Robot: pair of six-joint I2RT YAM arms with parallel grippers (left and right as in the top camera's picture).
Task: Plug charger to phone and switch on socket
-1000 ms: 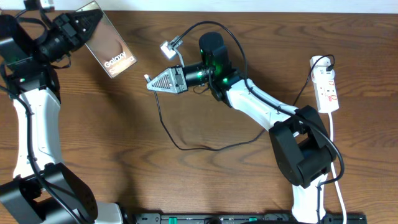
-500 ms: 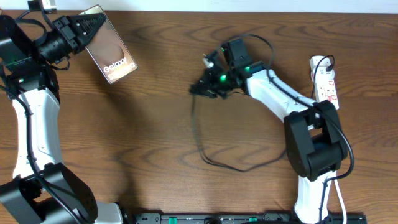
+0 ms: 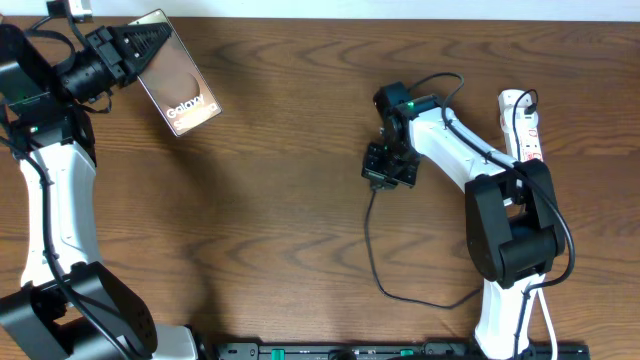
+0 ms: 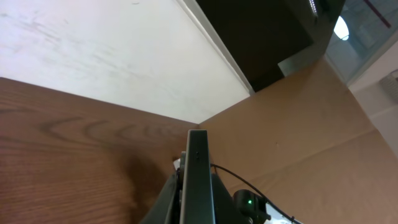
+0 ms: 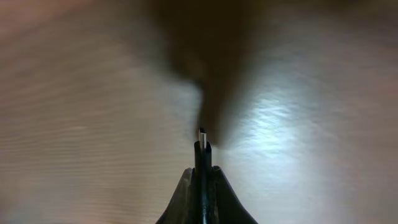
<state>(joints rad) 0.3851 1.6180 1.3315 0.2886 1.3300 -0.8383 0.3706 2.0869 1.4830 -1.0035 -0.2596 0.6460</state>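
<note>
left gripper (image 3: 143, 45) clamps one end of the phone (image 3: 186, 88); right gripper (image 3: 390, 170) pinches the charger (image 5: 201, 148) plug tip, pointing at the wooden table (image 3: 270, 200), apart from the socket (image 3: 527, 125).

The overhead camera looks straight down on the whole worktop (image 3: 280, 200). The left wrist camera looks low across it, along the edge-on phone (image 4: 198, 180), toward a wall (image 4: 93, 56). The right wrist camera faces the worktop closely.

The right gripper (image 3: 390, 172) has been drawn from the middle of the desk toward the right edge and turned downward. The charger (image 3: 372, 250) pinched in it has been dragged along, its loop pulled rightward and nearer the front edge.
</note>
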